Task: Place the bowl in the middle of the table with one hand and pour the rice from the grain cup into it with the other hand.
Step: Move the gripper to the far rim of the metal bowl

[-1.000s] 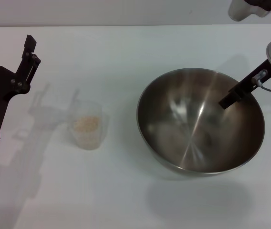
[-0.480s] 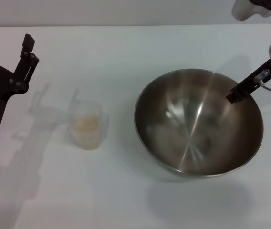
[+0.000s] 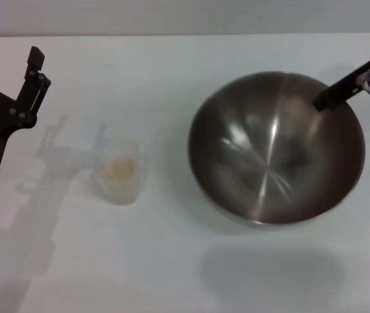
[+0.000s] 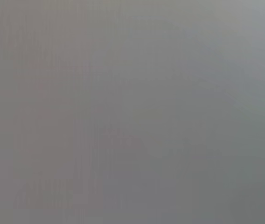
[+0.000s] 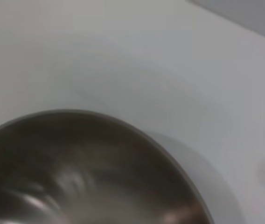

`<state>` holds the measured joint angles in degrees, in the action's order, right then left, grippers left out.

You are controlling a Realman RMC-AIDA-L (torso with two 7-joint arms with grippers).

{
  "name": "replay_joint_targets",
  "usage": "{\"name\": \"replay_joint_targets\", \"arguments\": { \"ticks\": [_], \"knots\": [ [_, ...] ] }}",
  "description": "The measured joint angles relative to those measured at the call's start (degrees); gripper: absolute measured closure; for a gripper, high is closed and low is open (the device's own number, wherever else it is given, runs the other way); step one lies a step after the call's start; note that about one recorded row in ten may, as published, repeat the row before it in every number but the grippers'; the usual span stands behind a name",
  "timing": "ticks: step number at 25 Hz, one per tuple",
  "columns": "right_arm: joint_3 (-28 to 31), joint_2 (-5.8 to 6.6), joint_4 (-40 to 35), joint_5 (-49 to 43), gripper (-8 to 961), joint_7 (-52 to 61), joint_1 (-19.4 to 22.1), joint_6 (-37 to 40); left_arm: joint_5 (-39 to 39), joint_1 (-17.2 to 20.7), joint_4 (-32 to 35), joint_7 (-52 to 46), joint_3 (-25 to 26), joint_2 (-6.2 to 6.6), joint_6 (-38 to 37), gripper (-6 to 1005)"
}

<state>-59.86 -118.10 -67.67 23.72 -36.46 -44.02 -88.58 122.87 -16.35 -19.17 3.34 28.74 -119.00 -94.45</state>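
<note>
You see the bowl [image 3: 276, 149] on the right half of the counter [image 3: 172, 261], tilted, with its far rim raised and its shadow on the counter below it, so it seems lifted. The right gripper [image 3: 323, 103] meets the bowl at the far right rim; one black finger [image 3: 344, 86] lies over the inner wall just below the rim, and the jaws are closed on that rim. In the right wrist view the bowl [image 5: 90, 172] fills the lower part, with its curved rim before the pale counter [image 5: 146, 60]. The grain cup [image 3: 117, 171] stands upright well apart from those jaws, to the left of the bowl and not touching it, and the rice [image 3: 118, 169] lies inside as a pale mass. The left gripper [image 3: 6, 62] hangs at the left edge, farther left than the cup; its jaws are spread apart and hold nothing. The left wrist view shows only plain grey.
</note>
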Motion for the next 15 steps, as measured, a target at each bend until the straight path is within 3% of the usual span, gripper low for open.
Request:
{"name": "replay_joint_targets", "arguments": {
  "ticks": [15],
  "knots": [
    [-0.40,-0.29,-2.39,8.76,953,-6.41,1.05,-5.55,0.00,-0.13,0.02,0.00,0.15,0.00,-0.21,222]
  ]
}}
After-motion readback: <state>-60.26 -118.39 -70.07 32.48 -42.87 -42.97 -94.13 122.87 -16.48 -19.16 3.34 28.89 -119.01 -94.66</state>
